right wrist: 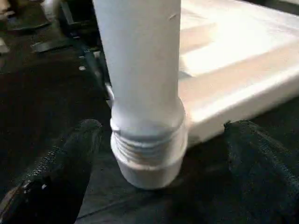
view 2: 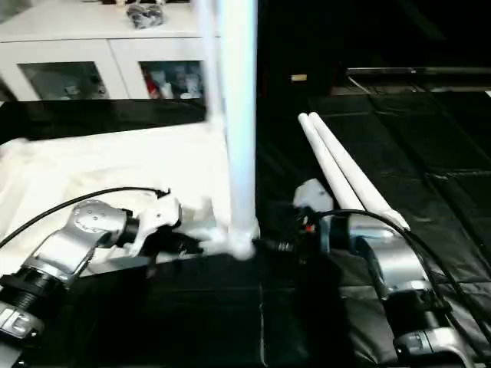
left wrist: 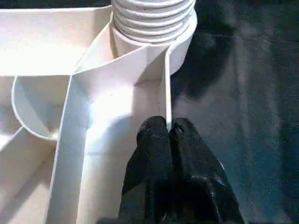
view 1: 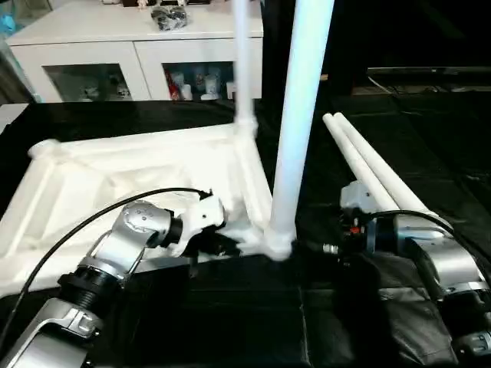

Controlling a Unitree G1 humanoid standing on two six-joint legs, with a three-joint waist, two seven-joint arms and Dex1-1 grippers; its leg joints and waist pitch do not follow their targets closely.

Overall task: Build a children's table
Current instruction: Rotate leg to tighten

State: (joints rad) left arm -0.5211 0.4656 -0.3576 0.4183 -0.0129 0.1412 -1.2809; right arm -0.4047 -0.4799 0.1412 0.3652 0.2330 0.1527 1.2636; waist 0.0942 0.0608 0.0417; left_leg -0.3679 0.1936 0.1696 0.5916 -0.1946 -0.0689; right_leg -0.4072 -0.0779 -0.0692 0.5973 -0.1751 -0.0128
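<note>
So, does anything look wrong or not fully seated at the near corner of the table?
Yes. The near leg stands in its corner socket of the upturned table top, but several thread rings are still exposed above the socket, so it seems not fully screwed in. Two more legs lie loose on the dark cover.

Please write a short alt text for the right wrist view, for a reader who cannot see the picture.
A white table leg stands upright in a corner socket of the upturned table top, its ribbed thread partly showing above the socket. The right gripper is open, one black finger on each side of the leg's base, above a black cloth.
</note>
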